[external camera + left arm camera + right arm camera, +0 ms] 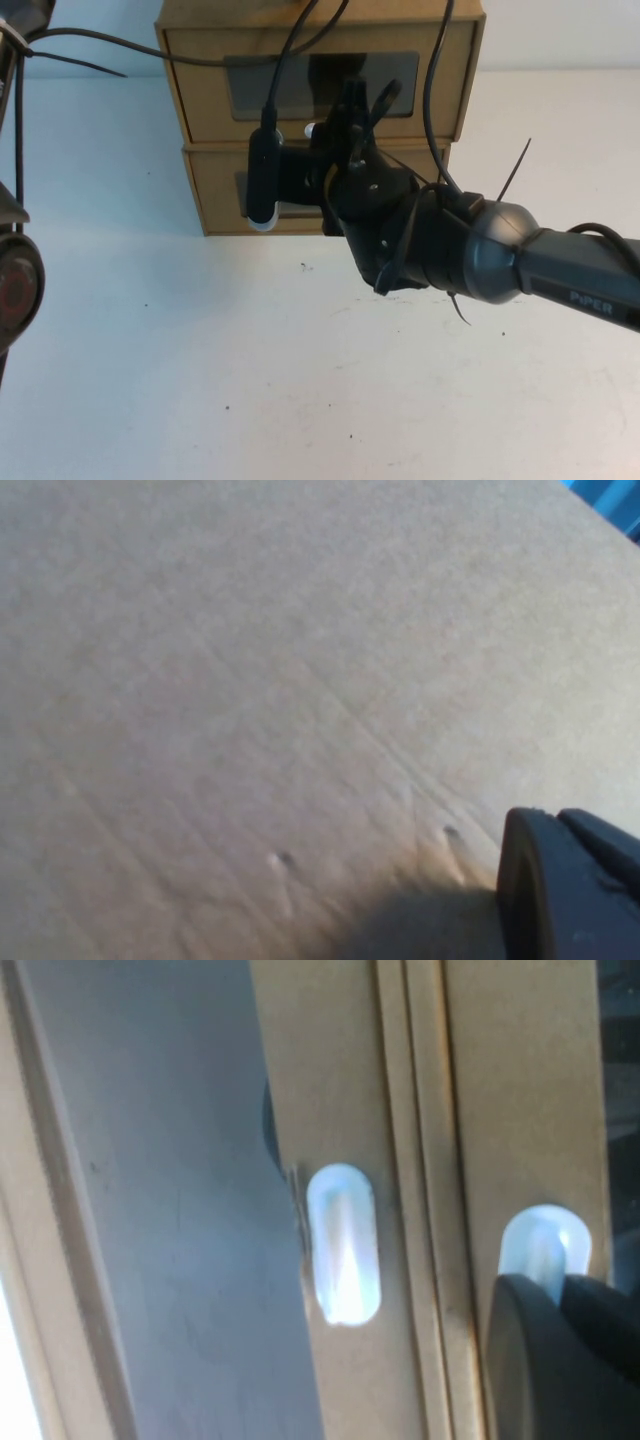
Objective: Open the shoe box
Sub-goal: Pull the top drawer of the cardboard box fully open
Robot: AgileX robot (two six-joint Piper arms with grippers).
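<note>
Two brown cardboard shoe boxes are stacked at the back of the table, the upper box on the lower box. Each has a drawer front with a window. My right gripper reaches in at the seam between the two fronts. In the right wrist view it is shut on a white handle. A second white handle beside a grey window is free; the held one shows as a white spot by the gripper. My left gripper shows as one dark part against a tan surface.
The left arm shows at the high view's left edge. Black cables hang over the upper box front. A wrist camera juts out left of the right gripper. White tabletop spreads in front of the boxes.
</note>
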